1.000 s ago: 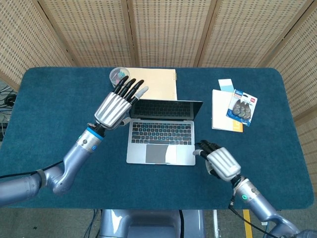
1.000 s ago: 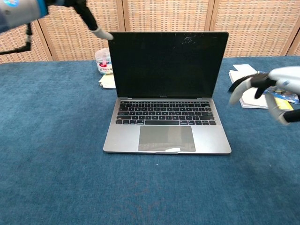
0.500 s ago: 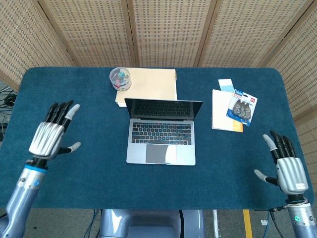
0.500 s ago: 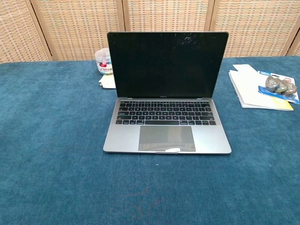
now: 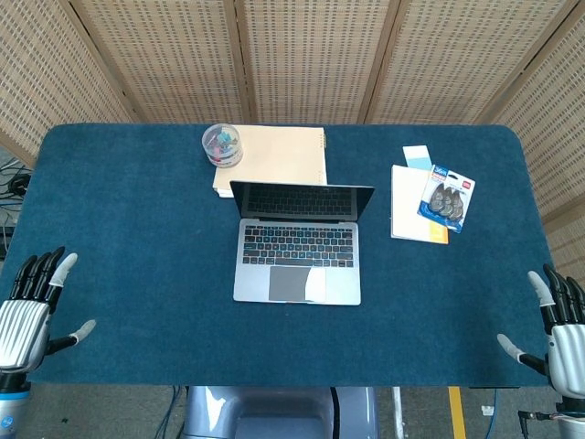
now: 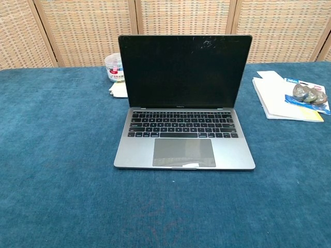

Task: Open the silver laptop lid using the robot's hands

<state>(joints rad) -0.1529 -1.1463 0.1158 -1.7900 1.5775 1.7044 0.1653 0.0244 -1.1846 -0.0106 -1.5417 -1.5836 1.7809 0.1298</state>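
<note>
The silver laptop (image 5: 299, 242) stands open in the middle of the blue table, its lid upright and its dark screen (image 6: 184, 71) facing me. Keyboard and trackpad (image 6: 183, 152) are exposed. In the head view my left hand (image 5: 26, 311) hovers at the table's front left corner, fingers spread and empty. My right hand (image 5: 561, 325) is off the front right corner, also spread and empty. Both are far from the laptop. Neither hand shows in the chest view.
A tan notebook (image 5: 283, 151) lies behind the laptop with a round clear tub (image 5: 221, 144) of small items at its left. At the right lies a white booklet (image 5: 413, 218) with a blue blister pack (image 5: 446, 198) on it. Wicker screens stand behind the table.
Both hands have drawn back from the laptop toward the table's front corners, left to the left, right to the right. The lid has stayed upright.
</note>
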